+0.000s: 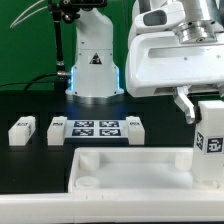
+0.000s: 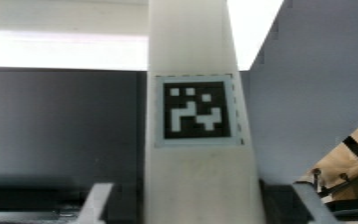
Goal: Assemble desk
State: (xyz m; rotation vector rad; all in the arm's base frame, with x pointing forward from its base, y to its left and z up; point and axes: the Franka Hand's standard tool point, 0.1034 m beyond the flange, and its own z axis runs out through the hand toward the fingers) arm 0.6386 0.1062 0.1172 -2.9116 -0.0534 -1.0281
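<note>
**Now: leg [image 1: 210, 140] held upright for seating**

The gripper [image 2: 201, 200], partly closed, clamps this white leg vertical, probably so its lower end can seat in the desk top [image 1: 130, 165], which lies rim-up on the table [image 1: 30, 158] just below it.

Rimmed desk top [image 1: 120, 172] flat; tagged leg [image 1: 211, 140] upright over one end; three legs [image 1: 56, 128] lying behind.

Inspection, wrist camera: a white leg [image 2: 202, 60] of square section runs lengthwise through the middle of the view, one flat face to the lens. A square black-and-white tag [image 2: 197, 110] sits on that face. The claw [image 2: 202, 206] grips the leg, with grey fingers [image 2: 98, 205] flanking its near end. The dark tabletop [image 2: 60, 120] lies behind.
</note>
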